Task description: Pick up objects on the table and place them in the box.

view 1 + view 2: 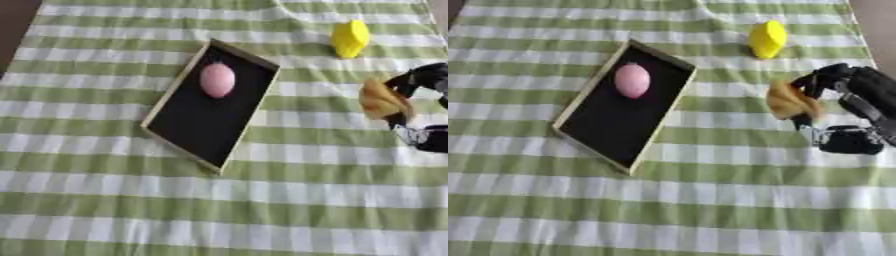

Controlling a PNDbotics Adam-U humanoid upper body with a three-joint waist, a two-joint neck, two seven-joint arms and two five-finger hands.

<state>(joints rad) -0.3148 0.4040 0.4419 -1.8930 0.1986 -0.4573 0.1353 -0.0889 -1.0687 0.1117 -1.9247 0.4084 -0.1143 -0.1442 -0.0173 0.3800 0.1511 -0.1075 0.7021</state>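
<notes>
Right eye view – right hand [833, 107], fingers round tan object [791, 101]

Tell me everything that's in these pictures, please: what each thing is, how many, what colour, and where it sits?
tablecloth: one, green and white checks, covers the whole table.
box: one, shallow, pale wooden rim with a black floor, left of centre, set at a slant.
pink object: one, round, inside the box near its far end.
yellow object: one, on the cloth at the far right, outside the box.
tan object: one, tan-orange, right of the box, held in the robot's hand.
right hand: one, black with silver parts, coming in from the right edge, fingers curled round the tan object.
left hand: not in view.
</notes>
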